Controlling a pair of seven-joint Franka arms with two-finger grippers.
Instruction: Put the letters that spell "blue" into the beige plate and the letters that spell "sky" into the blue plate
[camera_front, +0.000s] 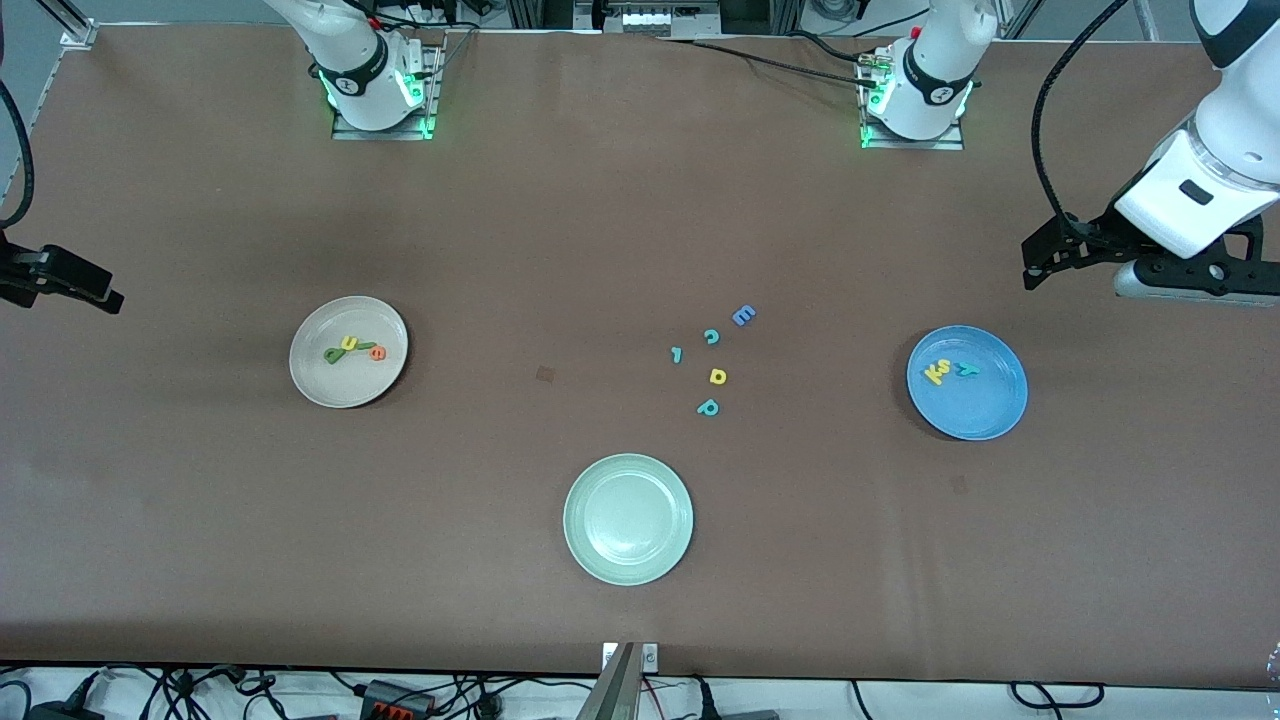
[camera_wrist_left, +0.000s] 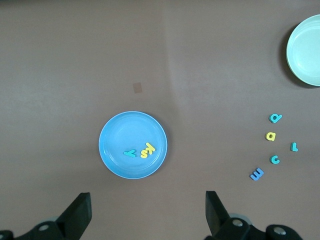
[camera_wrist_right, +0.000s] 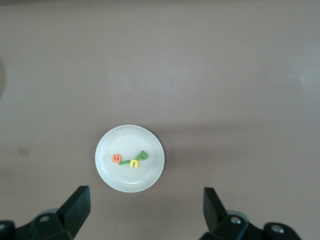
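Toward each arm's end of the table sit filled plates: beige plate (camera_front: 310, 385) under the empty, spread right gripper (camera_wrist_right: 145, 212), holding the letters that spell "blue" (camera_front: 350, 349); blue plate (camera_front: 985, 415) nearest the likewise empty, spread left gripper (camera_wrist_left: 147, 212), holding the letters that spell "sky" (camera_front: 948, 370); nothing looks left to fetch.

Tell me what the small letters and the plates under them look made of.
The four small letters in the round beige plate, green b, green l, yellow u and orange e, look like matte foam: flat, saturated, no glare. The plate has a soft sheen, likely glazed ceramic or plastic. The round blue plate looks the same.
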